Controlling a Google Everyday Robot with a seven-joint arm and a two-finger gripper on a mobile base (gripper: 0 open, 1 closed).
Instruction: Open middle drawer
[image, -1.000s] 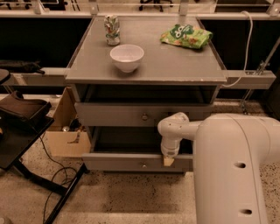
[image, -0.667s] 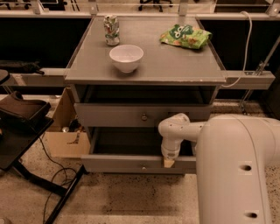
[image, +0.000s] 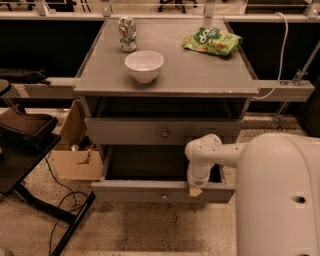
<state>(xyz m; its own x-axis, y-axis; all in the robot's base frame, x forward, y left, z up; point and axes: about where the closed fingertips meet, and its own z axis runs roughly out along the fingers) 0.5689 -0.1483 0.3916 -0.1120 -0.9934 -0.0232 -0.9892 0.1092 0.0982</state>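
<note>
The middle drawer (image: 130, 192) is a wide shallow grey front with a small round knob (image: 163, 196). It stands pulled out from the cabinet, with its dark inside showing behind the front. My gripper (image: 194, 190) hangs from the white arm (image: 202, 155) and points down. Its tip is at the top edge of the drawer front, right of the knob. The taller top drawer (image: 125, 131) sits above it with its own knob (image: 164, 133). The lowest drawer is hidden below.
On the cabinet top (image: 200, 75) stand a white bowl (image: 144, 65), a can (image: 127, 33) and a green snack bag (image: 212, 41). A cardboard box (image: 75, 155) and a black stand (image: 25, 145) with cables are on the left. My white body (image: 280, 195) fills the lower right.
The middle drawer front has come a little further out towards the camera, and my gripper has moved with it. The top drawer has not moved.
</note>
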